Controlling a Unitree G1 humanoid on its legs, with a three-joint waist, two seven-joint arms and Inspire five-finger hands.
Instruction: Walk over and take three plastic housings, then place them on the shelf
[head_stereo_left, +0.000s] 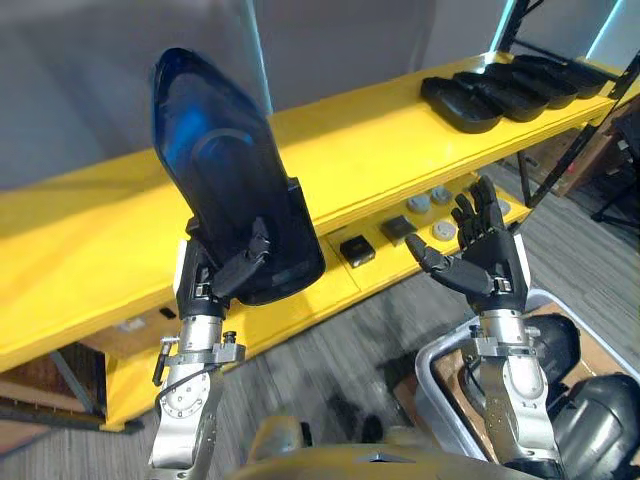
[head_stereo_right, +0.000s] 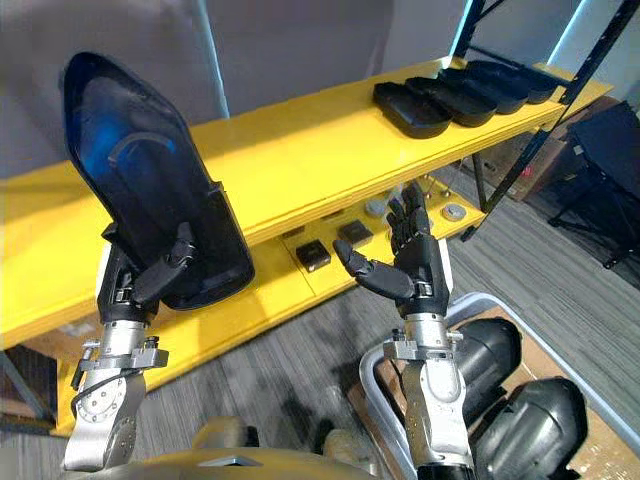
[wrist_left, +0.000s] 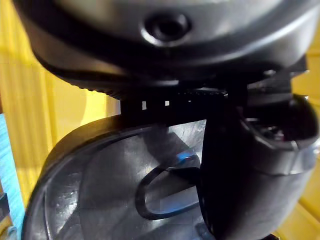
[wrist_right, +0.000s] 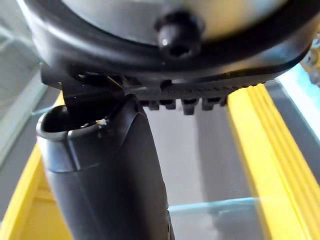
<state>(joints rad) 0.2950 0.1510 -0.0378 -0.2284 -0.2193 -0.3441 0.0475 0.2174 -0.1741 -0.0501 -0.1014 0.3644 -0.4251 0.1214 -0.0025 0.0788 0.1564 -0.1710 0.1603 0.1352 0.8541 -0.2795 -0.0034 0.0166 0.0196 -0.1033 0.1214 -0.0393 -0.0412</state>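
Down at the lower right, closest in, a pale grey plastic bin (head_stereo_left: 432, 372) sits on the grey plank floor (head_stereo_left: 370, 320) with rounded dark plastic housings (head_stereo_right: 540, 420) piled inside it. Just above the bin the right hand (head_stereo_left: 485, 262) is up in the air, fingers straight and a little spread, thumb jutting out sideways, and it carries nothing.

Over on the left side, the left hand (head_stereo_left: 215, 275) has the piece: a big glossy black plastic housing (head_stereo_left: 225, 170), long and tapering to a rounded tip. It stands upright in the grip with its hollow side facing the head camera. The thumb curls across its lower front and the fingers sit behind it. The left wrist view agrees, with the thumb lying over the housing's inner face (wrist_left: 100, 200).

Past both hands runs the long yellow shelf (head_stereo_left: 400, 140), and the held housing is raised in front of it. On its lower ledge (head_stereo_left: 335, 283) lie small black square blocks (head_stereo_left: 357, 250) and round grey discs (head_stereo_left: 443, 232), near one another.

Farthest off, at the right end of the top board, a row of shallow black housings (head_stereo_left: 505, 92) lies overlapped, one against the next.
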